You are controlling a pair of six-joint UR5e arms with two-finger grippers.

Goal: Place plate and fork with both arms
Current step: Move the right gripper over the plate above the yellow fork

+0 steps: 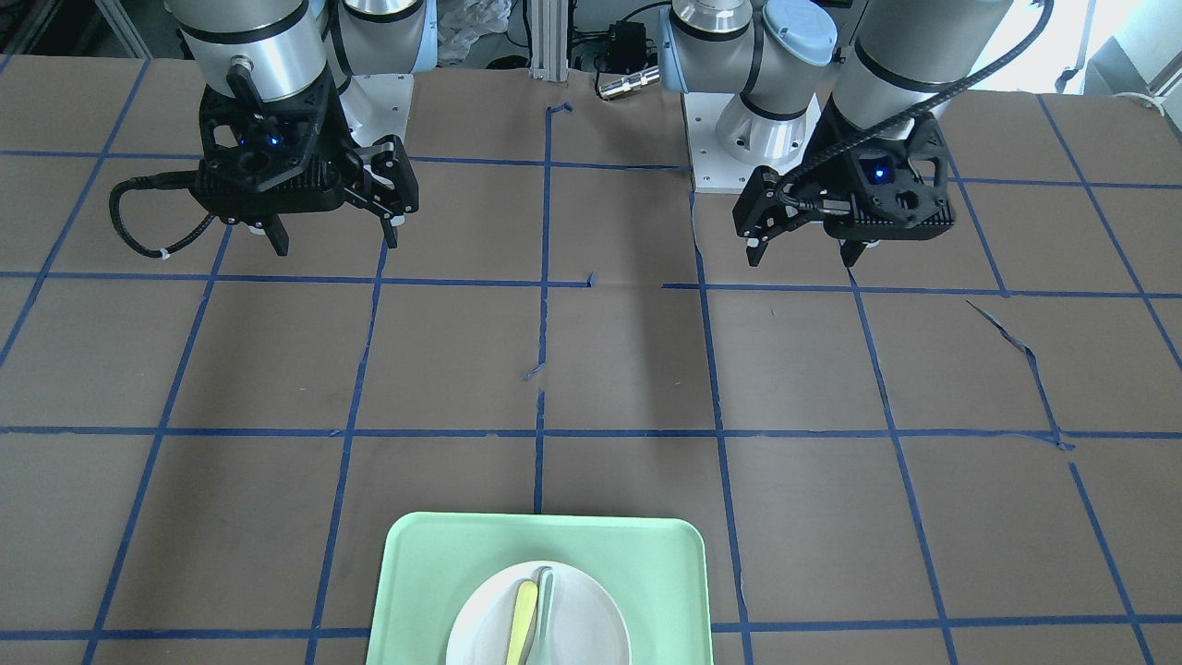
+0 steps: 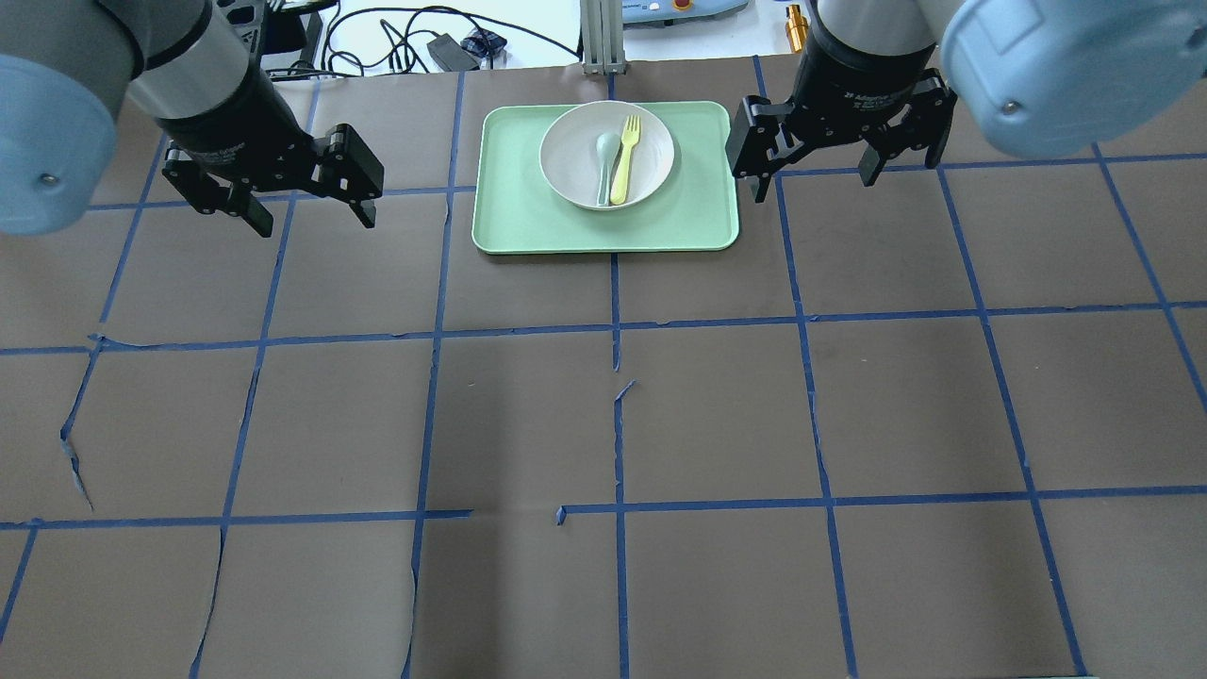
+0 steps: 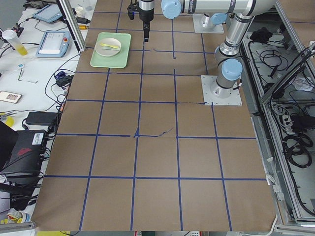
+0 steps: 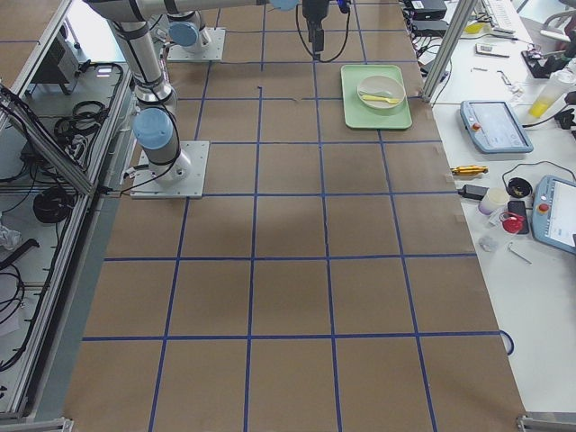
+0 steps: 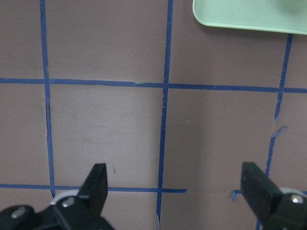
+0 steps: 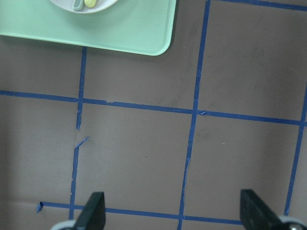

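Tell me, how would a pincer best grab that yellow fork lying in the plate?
Probably by the slim handle of the fork, around its middle, coming straight down from above. It lies low in the shallow plate, so nothing gets under it sideways. Close the right pincer across its narrow width. The spoon lies close on the robot's left of it, leaving little room there.

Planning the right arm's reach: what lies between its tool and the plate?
In the overhead view, only a strip of table and the green tray edge lie between the right tool and the plate; nothing else.
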